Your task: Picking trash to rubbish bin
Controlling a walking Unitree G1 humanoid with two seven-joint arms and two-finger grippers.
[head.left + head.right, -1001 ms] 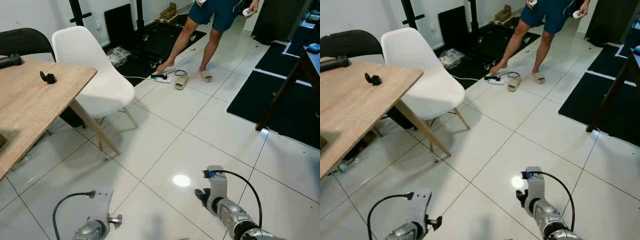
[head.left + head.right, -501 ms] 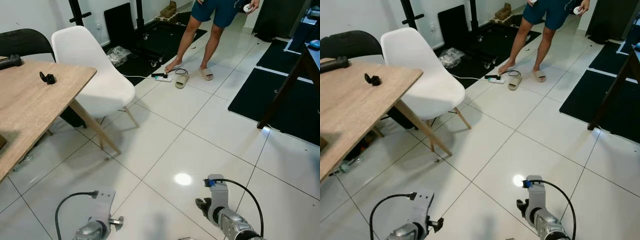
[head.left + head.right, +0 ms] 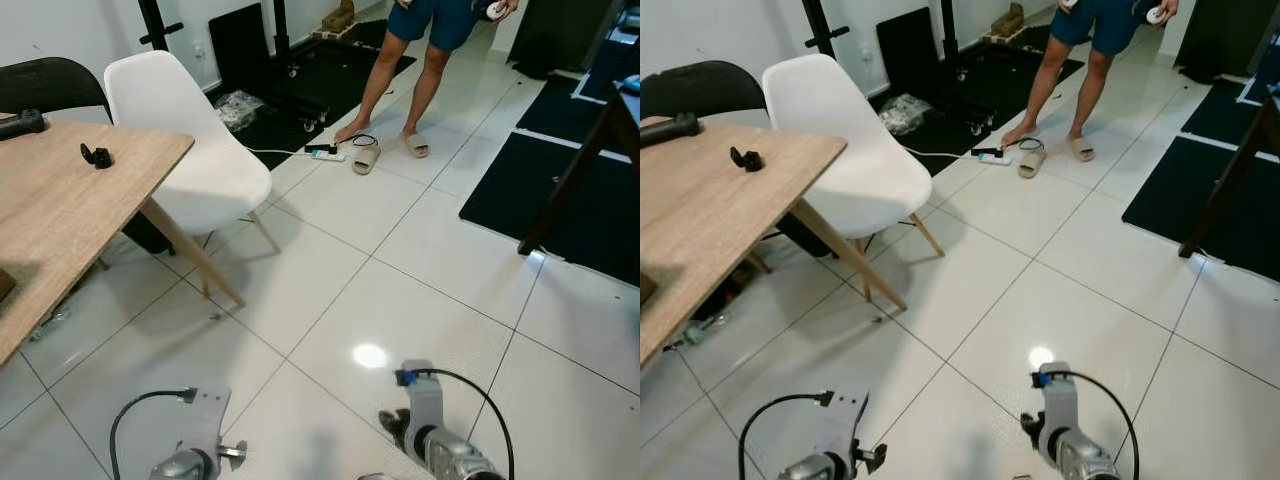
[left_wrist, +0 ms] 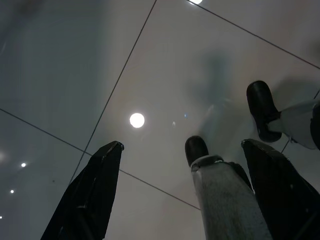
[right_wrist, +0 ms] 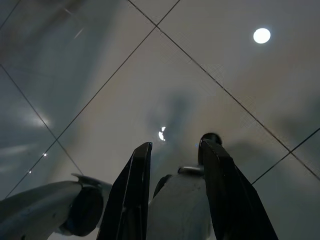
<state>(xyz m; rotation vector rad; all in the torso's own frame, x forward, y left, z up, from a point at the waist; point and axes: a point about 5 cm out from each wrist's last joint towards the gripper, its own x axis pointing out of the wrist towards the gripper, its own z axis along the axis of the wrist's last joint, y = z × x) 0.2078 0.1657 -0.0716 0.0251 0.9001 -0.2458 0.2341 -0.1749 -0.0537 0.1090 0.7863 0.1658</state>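
A crumpled clear plastic bag (image 3: 237, 106) lies on the black mat (image 3: 300, 85).

Glossy white floor tiles (image 3: 400, 240) mirror a ceiling light just beyond the right gripper (image 5: 172, 165), with its smooth black fingers (image 5: 135, 185). Farther off: a matt wood-grain table (image 3: 60, 210), a smooth white plastic chair (image 3: 190, 150), matt black floor mats (image 3: 530, 190).

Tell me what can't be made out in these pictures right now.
- Person: cut off above the shorts by the eye views' top edge.
- White thing in the person's hand: too small to identify.
- Small black item on the table: too small to name.
- Clear bag by the black mat: contents unreadable.
- Right table: cut by the right edge.
- Rubbish bin: cannot say where it stands.
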